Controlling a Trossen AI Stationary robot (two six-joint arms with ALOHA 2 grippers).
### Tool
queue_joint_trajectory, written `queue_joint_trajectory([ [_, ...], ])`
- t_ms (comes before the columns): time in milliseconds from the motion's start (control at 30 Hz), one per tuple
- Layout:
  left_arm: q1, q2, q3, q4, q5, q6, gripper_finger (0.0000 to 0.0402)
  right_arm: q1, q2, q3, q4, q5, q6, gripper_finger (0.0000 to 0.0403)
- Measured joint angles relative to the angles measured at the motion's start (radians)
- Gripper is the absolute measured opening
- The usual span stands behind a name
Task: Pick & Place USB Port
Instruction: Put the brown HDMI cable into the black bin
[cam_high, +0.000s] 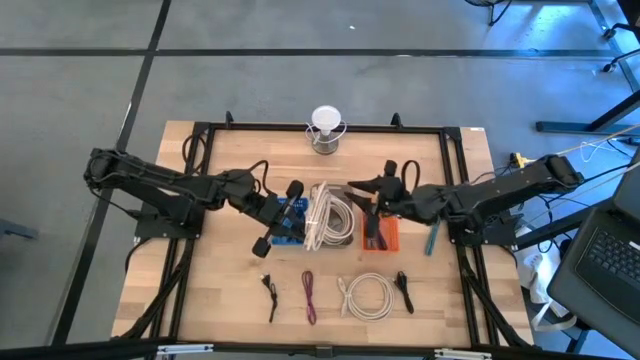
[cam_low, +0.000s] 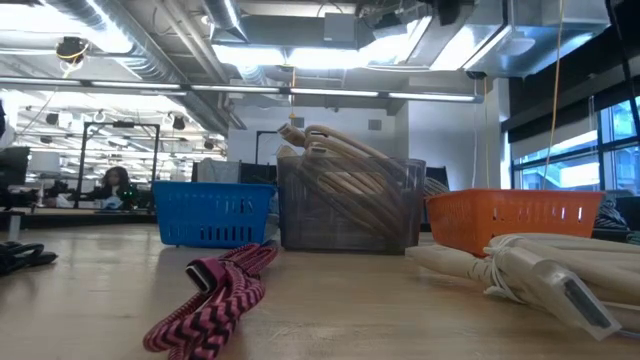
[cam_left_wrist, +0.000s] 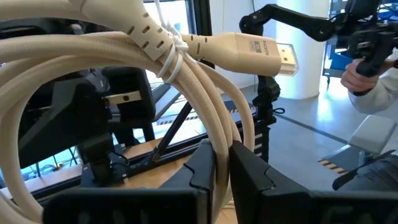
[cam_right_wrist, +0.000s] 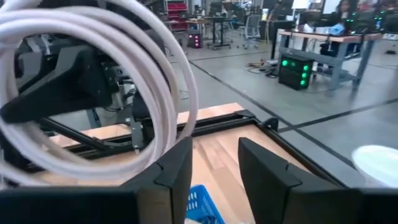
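High view, table: wooden table (cam_high: 220, 290) with three bins in a row mid-table — blue basket (cam_high: 289, 225), clear bin (cam_high: 330, 222) stuffed with cream cables, orange basket (cam_high: 384, 235).
High view, left arm: left gripper (cam_high: 297, 190) hangs over the blue basket, right beside the clear bin.
High view, right arm: right gripper (cam_high: 357, 189) sits over the gap between the clear bin and the orange basket. From up here the right fingers look partly apart, the left ones nearly closed.
High view, front row: along the near edge, a black cable (cam_high: 270, 296), a magenta cable (cam_high: 309, 297), a white coiled cable (cam_high: 367, 297) and another black lead (cam_high: 404, 291), all apart from each other.
High view, back edge: a white lamp-looking thing (cam_high: 326, 129) near the far rail.
Low view, bins: blue basket, clear bin and orange basket stand side by side, with cream loops poking out the top of the clear one. No grippers down at this level.
Low view, foreground: the braided magenta cable lies flat with its plug end facing the camera; the white cable is off to its side.
Left wrist view, fingers: the left fingers (cam_left_wrist: 252, 171) are pinched narrow on a strand of the cream cable bundle (cam_left_wrist: 186, 74), zip-tied, its gold-tipped plug sticking out above.
Left wrist view, background: a person's hand (cam_left_wrist: 356, 76) shows beyond the table.
Right wrist view, fingers: the right fingers (cam_right_wrist: 264, 168) stand partly apart with nothing between them; a white cable coil (cam_right_wrist: 93, 81) hangs just in front, and whether it touches them I honestly can't tell.
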Motion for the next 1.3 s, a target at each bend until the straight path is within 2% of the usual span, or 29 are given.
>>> queue_joint_trajectory([
  [133,0.0,0.0,0.0,-0.005,0.0,0.0,0.0022,-0.026,0.058,0.071,-0.011,-0.084,-0.005,0.0156],
  [300,0.0,0.0,0.0,-0.009,0.002,0.001,0.0022,-0.044,0.151,0.204,-0.159,-0.162,0.001,0.0184],
  [567,-0.001,0.0,0.0,-0.013,0.017,0.0,0.0022,-0.045,0.267,0.363,-0.28,-0.173,-0.008,0.0195],
  [700,-0.005,0.0,0.0,-0.013,0.015,-0.005,0.0022,-0.05,0.292,0.386,-0.302,-0.123,-0.008,0.0158],
  [867,-0.008,0.0,0.0,-0.025,0.008,-0.003,0.0029,-0.049,0.289,0.388,-0.351,-0.073,0.009,0.0032],
  [1033,-0.006,-0.008,0.0,-0.064,-0.021,-0.016,0.0061,-0.049,0.254,0.389,-0.452,-0.022,0.034,0.003],
  [1167,-0.006,-0.032,0.0,-0.131,-0.052,-0.025,0.0086,-0.047,0.211,0.39,-0.627,-0.022,0.127,0.003],
  [1300,-0.026,-0.068,0.002,-0.16,-0.02,-0.023,0.0107,-0.037,0.196,0.385,-0.841,0.024,0.219,0.003],
])
